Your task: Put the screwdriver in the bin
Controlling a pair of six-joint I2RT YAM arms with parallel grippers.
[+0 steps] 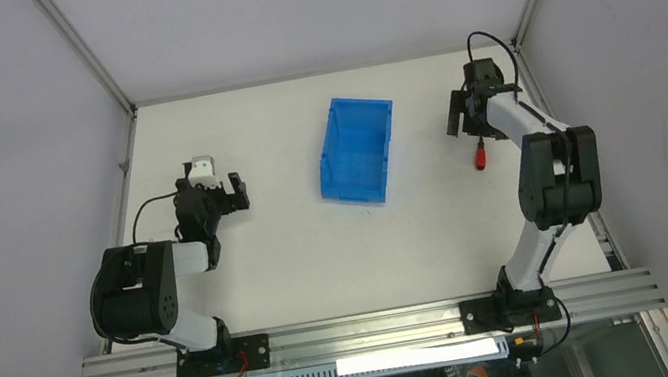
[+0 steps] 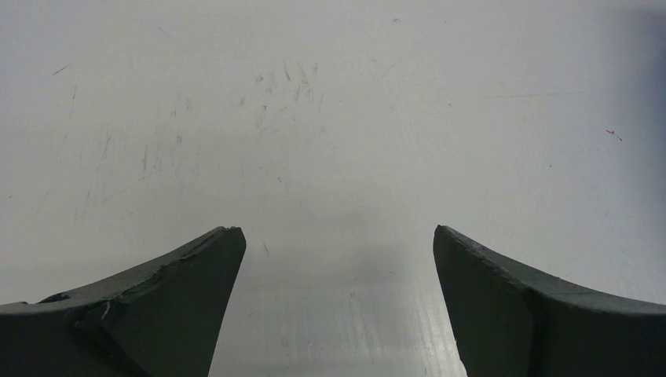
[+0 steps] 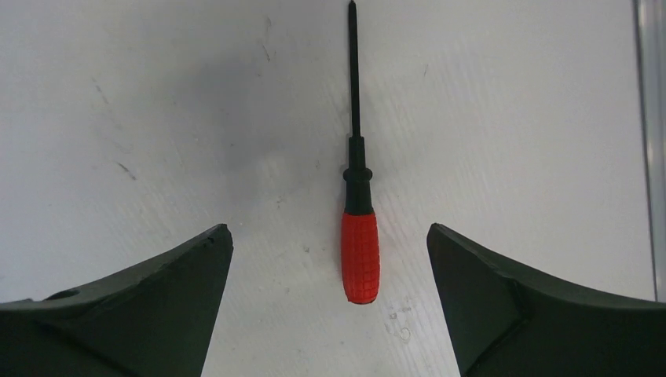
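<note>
Screwdriver (image 3: 357, 206) lay flat on the table (image 1: 270, 259), right of the bin (image 1: 384, 150) and apart from it. Long axis ran near-far: red handle at the near end, thin dark shaft pointing far. Handle was cross-hatched, with a black collar ahead of it. I had the right gripper (image 3: 328, 228) over it, jaws spread either side, not touching. Left gripper (image 2: 338, 236) was spread too, over scuffed table on the left.

1 screwdriver (image 3: 356, 161), 1 bin (image 1: 356, 149).
</note>
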